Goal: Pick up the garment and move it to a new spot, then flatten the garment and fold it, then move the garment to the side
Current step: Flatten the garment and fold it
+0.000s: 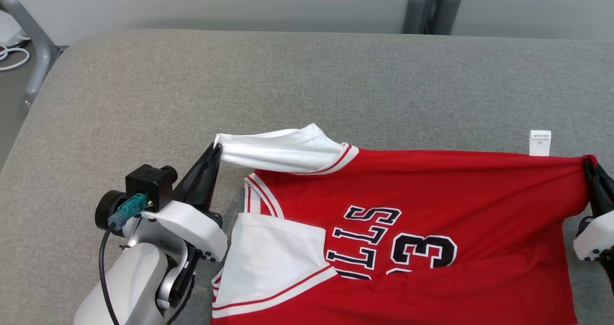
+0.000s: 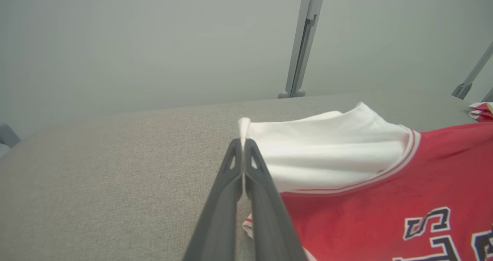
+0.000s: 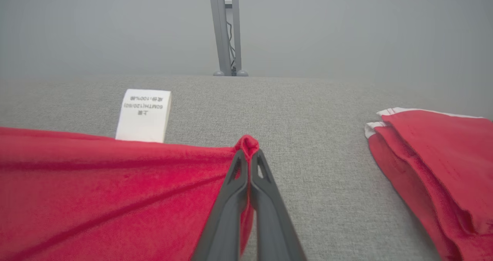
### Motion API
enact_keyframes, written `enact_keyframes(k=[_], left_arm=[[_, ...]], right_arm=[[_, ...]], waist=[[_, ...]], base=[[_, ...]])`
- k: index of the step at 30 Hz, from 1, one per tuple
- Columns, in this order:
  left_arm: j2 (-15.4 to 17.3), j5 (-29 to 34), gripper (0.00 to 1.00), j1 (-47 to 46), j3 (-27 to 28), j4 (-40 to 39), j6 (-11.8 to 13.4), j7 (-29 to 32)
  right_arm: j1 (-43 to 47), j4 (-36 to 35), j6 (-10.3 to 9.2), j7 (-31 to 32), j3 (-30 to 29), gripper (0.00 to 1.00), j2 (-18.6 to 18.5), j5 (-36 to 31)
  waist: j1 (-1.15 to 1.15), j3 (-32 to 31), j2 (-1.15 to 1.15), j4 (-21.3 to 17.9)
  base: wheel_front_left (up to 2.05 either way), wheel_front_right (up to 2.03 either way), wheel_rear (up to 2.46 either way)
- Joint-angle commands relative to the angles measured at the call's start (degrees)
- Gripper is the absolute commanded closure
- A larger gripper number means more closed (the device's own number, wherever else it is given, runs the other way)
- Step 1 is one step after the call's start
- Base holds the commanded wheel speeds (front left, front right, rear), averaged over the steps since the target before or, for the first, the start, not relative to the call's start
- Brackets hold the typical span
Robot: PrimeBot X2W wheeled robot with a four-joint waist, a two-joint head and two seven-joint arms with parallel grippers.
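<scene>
Left jaws were clamped shut on the tip of the white sleeve (image 1: 283,152), holding it well above the grey table (image 1: 144,90). Red jersey (image 1: 431,195) lay across the table's near half, pulled taut between both arms, black lettering and number face up. White care label (image 1: 540,143) stuck out from its far edge near the right end. Right jaws were closed on the jersey's red corner. Further right, apart, a folded red garment (image 3: 435,157) lay on the table.
</scene>
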Motion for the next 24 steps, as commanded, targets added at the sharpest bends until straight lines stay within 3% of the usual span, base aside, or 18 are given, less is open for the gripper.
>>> enact_keyframes(k=[1,10,24], left_arm=[[0.72,0.46,1.00,0.53,0.19,-0.24,0.40,-0.03],[5.17,3.43,1.00,4.37,-2.99,-5.35,0.23,1.35],[11.96,3.74,1.00,12.01,-5.07,-13.34,0.38,4.52]], right_arm=[[-0.49,0.46,-0.07,-0.47,-0.06,1.00,-0.64,-0.60],[2.83,-2.51,-0.06,-1.02,1.08,1.00,-1.39,-2.93],[12.59,-15.37,-0.06,-1.02,0.54,1.00,-4.80,-6.10]], waist=[[0.00,-0.15,0.00,-0.09],[0.00,-1.63,0.00,-0.32],[0.00,-2.34,0.00,-0.69]], base=[[0.00,0.00,0.00],[0.00,0.00,0.00],[0.00,0.00,0.00]])
